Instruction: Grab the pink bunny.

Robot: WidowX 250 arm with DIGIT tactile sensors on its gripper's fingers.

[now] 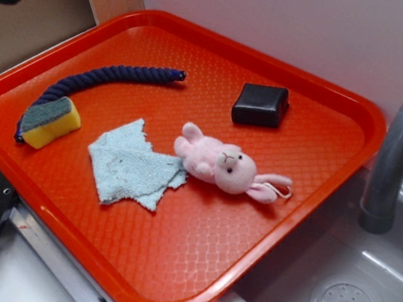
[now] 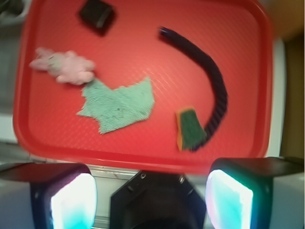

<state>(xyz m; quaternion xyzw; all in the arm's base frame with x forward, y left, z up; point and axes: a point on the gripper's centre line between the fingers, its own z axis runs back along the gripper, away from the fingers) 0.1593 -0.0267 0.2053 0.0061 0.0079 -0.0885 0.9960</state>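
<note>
Pink bunny (image 1: pixel 218 167) lies on orange tray (image 1: pixel 167 282), touching blue rag (image 1: pixel 133 163). Looks soft, light; best to pinch plump body. Gripper (image 2: pixel 151 198) spread wide, empty, well apart.

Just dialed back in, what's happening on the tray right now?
Nothing is being held yet. The gripper is open and hangs above the near edge of the orange tray, apart from everything on it. The pink bunny lies on its side near the tray's sink end, its feet touching the light-blue rag. Also on the tray are a yellow sponge lying against one end of a dark blue rope, and a black block set apart toward the back.
</note>
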